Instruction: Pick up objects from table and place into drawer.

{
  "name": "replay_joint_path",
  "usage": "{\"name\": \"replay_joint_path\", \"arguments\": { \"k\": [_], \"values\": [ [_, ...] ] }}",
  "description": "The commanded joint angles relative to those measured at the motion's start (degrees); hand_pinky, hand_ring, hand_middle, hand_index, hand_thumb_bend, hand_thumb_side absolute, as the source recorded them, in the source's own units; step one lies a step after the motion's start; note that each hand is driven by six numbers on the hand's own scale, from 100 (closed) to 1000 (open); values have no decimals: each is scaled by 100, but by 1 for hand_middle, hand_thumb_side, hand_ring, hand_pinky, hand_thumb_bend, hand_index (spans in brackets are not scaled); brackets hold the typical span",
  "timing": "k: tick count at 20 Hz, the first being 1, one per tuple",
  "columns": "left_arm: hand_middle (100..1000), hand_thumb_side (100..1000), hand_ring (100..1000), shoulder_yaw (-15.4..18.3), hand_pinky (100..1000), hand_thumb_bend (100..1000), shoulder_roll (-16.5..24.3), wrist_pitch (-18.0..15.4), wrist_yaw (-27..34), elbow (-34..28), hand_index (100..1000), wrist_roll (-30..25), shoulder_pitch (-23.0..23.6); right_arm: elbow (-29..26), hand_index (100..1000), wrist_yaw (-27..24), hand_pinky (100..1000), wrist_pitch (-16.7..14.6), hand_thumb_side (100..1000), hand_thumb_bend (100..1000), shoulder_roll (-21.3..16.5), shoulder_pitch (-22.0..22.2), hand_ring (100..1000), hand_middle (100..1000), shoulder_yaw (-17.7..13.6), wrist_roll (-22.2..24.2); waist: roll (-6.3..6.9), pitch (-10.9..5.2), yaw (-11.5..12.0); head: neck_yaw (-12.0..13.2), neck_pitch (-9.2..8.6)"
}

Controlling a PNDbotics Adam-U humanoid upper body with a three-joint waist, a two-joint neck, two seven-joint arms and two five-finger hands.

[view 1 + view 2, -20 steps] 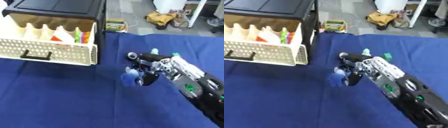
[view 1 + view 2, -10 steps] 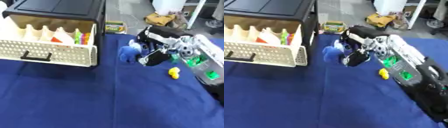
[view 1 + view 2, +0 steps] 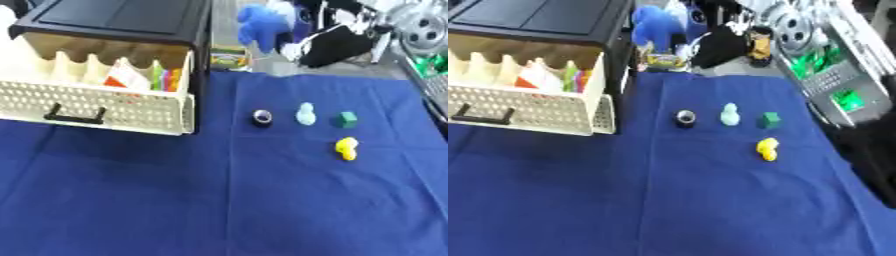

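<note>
Dark blue cloth [image 3: 175, 200] covers the whole table, lying smooth apart from faint creases.

At the far left stands a black plastic drawer cabinet [image 3: 122, 20], its cream perforated drawer [image 3: 96, 107] pulled out toward me. This open drawer has a black handle on its front wall and upright cream dividers inside; between the dividers at its right end sit red, white, green and orange items that I cannot make out more closely.

My right arm [image 3: 815, 55], black with silver joints and green-lit parts, enters from the upper right and reaches across above the far edge of the table. My right hand [image 3: 328, 42] is raised there, fingers curled round a bright blue soft toy [image 3: 262, 27], which hangs in the air just right of the cabinet's top, clear of the cloth and outside the drawer.

Four small things lie on the cloth to the right of the drawer, near one another but apart: a dark ring-shaped roll [image 3: 262, 117], a pale turquoise rounded figure [image 3: 305, 114] beside it, a small green cube [image 3: 347, 119] further right, and a small yellow lumpy figure [image 3: 346, 148] nearer me, below the cube.
</note>
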Motion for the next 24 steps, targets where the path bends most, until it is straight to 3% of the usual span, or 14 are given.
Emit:
{"name": "replay_joint_path", "arguments": {
  "k": [1,6,7,8,13,24],
  "values": [
    [247,1000,100,-10,386,100,177,-36,-84,-70,828,-10,-112,202,528,88,335,24,211,100,88,-287,459,373,-69,-61,7,-113,6,-19,-18],
    [246,1000,100,-38,385,100,156,-34,-114,-70,827,-24,-129,533,527,191,334,11,213,100,378,-606,454,368,-87,-161,-11,-112,28,-17,-22],
    [246,1000,100,-41,384,100,153,-33,-116,-70,827,-26,-131,580,527,204,333,2,246,100,417,-641,450,364,-86,-178,-12,-112,32,-18,-22],
    [246,1000,100,-52,384,100,141,-34,-117,-70,827,-34,-139,646,527,230,333,10,213,100,528,-723,450,364,-99,-203,-12,-116,53,-31,-20],
    [246,1000,100,-89,383,100,76,-32,-119,-70,826,-75,-186,1047,527,435,332,-34,211,100,1034,-1037,448,363,-44,-295,-16,-120,112,-100,-28],
    [246,1000,100,-143,377,100,-37,-94,-118,-70,821,-75,-319,1992,525,871,334,-173,199,100,1927,-1297,454,364,55,-465,-39,-105,320,-287,-115]
  ]
}}
